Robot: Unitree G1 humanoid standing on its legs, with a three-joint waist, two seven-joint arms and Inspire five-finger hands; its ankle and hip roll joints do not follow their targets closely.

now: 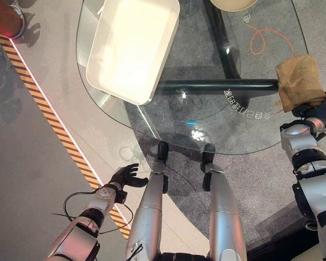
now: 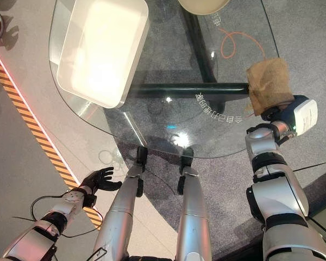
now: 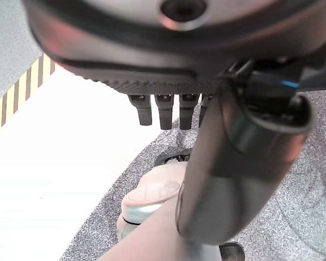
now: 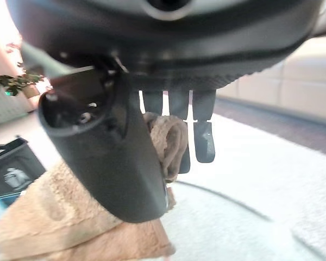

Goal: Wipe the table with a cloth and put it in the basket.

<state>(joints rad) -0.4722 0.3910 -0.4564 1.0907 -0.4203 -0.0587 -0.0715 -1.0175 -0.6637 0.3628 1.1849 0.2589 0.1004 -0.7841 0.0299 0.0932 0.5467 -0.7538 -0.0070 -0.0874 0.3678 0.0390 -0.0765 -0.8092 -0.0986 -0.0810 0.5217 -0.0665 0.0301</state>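
A tan cloth (image 1: 299, 80) lies on the right edge of the round glass table (image 1: 206, 128). My right hand (image 2: 285, 111) is at its near edge; in the right wrist view the thumb (image 4: 111, 157) and fingers (image 4: 204, 138) pinch a fold of the cloth (image 4: 54, 217). An orange scribble (image 1: 263, 38) marks the glass beyond the cloth. A white rectangular basket (image 1: 133, 46) sits on the table's far left part. My left hand (image 1: 126, 176) hangs at about table height, left of the table, fingers relaxed and holding nothing.
A yellow-and-black striped line (image 1: 49, 117) runs across the floor at the left. A cream round dish (image 2: 204, 5) sits at the table's far edge. The dark table base (image 1: 223, 84) shows through the glass. A reddish object (image 1: 5, 19) stands on the floor at far left.
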